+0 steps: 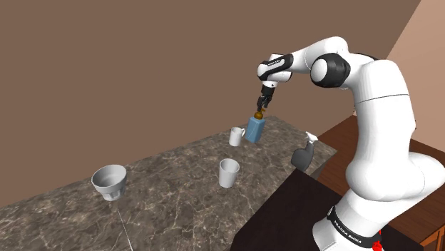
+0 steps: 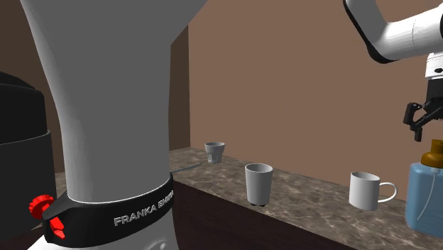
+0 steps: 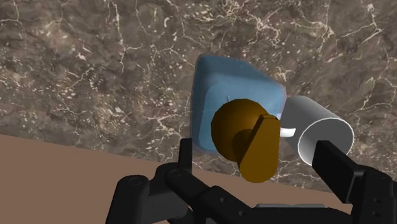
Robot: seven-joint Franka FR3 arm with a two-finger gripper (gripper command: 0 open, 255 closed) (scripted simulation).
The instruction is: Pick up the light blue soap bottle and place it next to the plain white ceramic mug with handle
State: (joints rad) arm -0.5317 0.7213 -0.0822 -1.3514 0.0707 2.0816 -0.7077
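Note:
The light blue soap bottle (image 1: 255,129) with a brown pump top (image 3: 245,137) stands on the dark marble counter (image 1: 171,178) near its far edge. Right beside it is the white mug with a handle (image 1: 236,136), also visible in the second exterior view as the mug (image 2: 366,190) left of the bottle (image 2: 424,199). My gripper (image 1: 263,104) hangs just above the pump, open. In the wrist view its fingers (image 3: 186,154) stand apart on either side of the pump without touching it, and the mug (image 3: 316,132) lies just past the bottle (image 3: 229,89).
A handleless white cup (image 1: 229,172) stands nearer the counter's front edge. A grey flared cup (image 1: 110,182) sits far toward the shoulder view's left. A dark spray bottle (image 1: 305,152) stands at the counter's right corner. A brown wall runs behind the counter.

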